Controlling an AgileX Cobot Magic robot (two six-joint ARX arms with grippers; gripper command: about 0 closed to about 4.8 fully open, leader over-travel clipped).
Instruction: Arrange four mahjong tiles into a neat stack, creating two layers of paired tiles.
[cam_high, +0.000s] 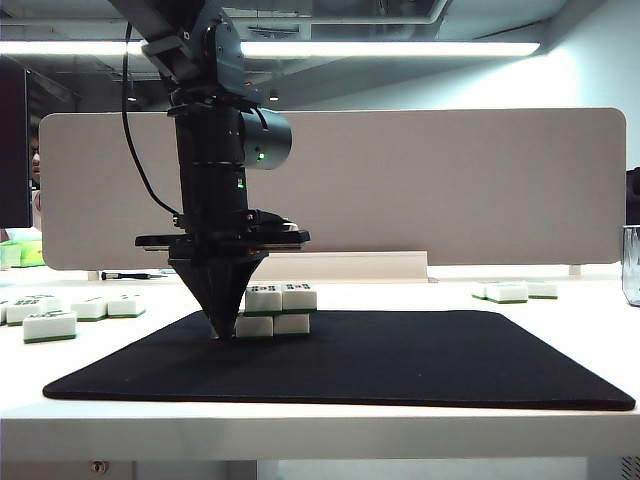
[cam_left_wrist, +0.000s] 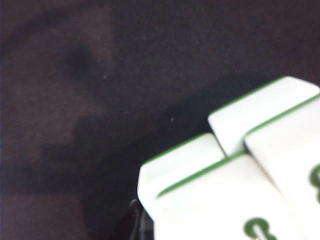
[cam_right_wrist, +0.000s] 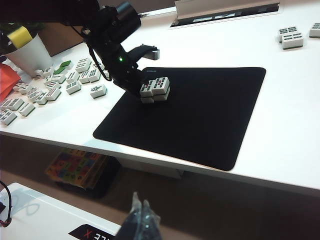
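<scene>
the four mahjong tiles (cam_high: 278, 310) sit two over two on the black mat (cam_high: 400, 365). my left gripper (cam_high: 224, 334), fingers pinched shut on nothing, presses its tip against the stack's lower left tile; the right gripper (cam_right_wrist: 141, 220), also closed and empty, hangs well off the table. my worry — a sideways nudge shears the layers apart. the left wrist view shows the upper pair overhanging — the side-on view shows that too.
</scene>
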